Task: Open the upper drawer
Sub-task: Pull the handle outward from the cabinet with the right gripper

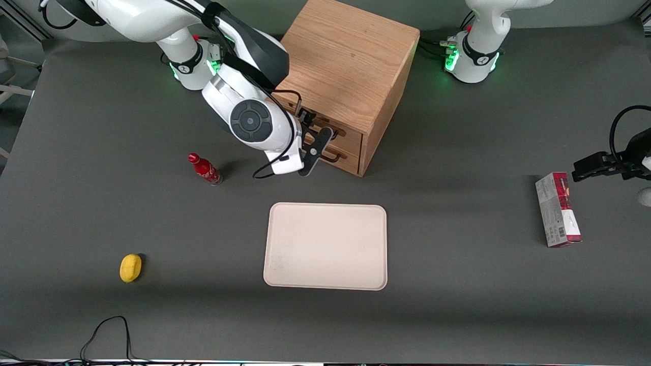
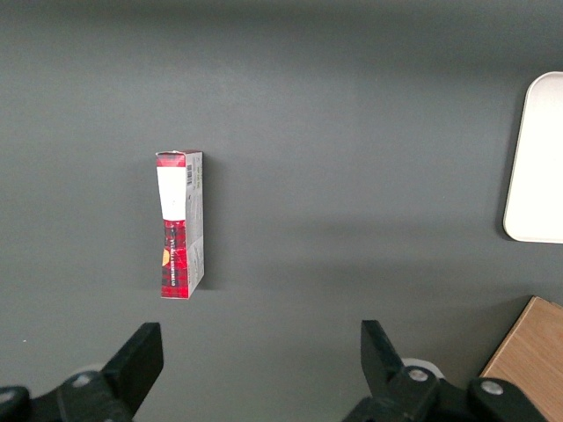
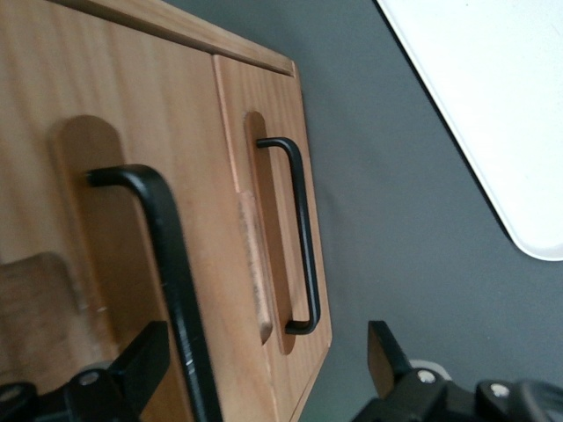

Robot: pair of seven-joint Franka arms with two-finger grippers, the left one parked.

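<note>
On the dark grey tabletop (image 1: 457, 203) stands the oak cabinet (image 1: 351, 66). The tool (image 3: 264, 365) is spread wide in front of the upper drawer (image 3: 106, 229), its fingers (image 3: 141, 360) straddling the black handle (image 3: 171, 264) without gripping it.

Camera setup

Front view: high, steep look down over whole bench, cabinet (image 1: 346, 81) at robot-side edge. Right wrist view: close on drawer fronts, gripper (image 3: 264, 374) in frame, open. Left wrist view: straight down. All share tray (image 1: 325, 246)
</note>
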